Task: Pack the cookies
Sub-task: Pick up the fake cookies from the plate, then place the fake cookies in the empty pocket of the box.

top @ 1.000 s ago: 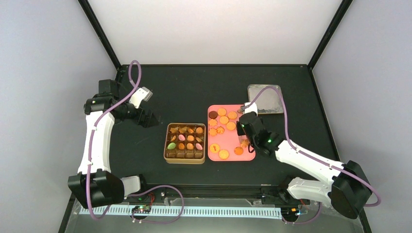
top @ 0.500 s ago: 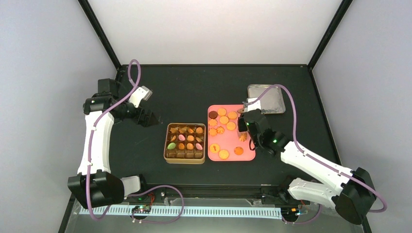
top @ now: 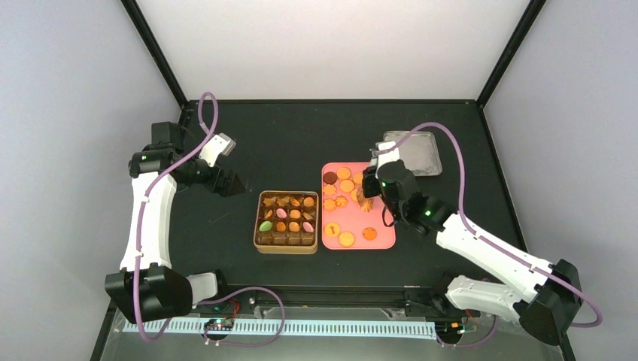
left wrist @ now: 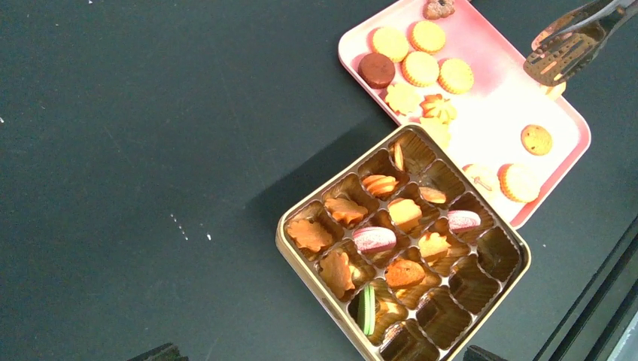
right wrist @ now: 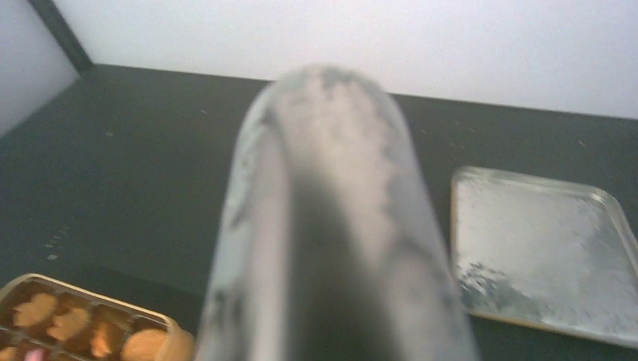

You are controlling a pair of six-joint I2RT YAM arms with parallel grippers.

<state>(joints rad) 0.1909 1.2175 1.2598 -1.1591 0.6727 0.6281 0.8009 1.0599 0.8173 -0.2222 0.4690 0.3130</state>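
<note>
One tin (left wrist: 301, 256), left of the pink tray (left wrist: 481, 113): most compartments are holding cookies (left wrist: 374, 239), while the near row is sitting empty. About a dozen more are lying loose on the tray. My right fingers (top: 370, 186) are clenching metal tongs (left wrist: 575, 37) over the tray's far-right part; whether a cookie is riding in them I cannot tell. My left fingers (top: 229, 184) are hanging spread wide and empty, left of the tin. I judge the packing is running past halfway.

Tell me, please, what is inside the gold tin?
The gold tin holds cookies in most compartments: orange, pink, and a green cookie on edge. The row nearest the arms looks mostly empty. Anything beneath the cookies is covered.
</note>
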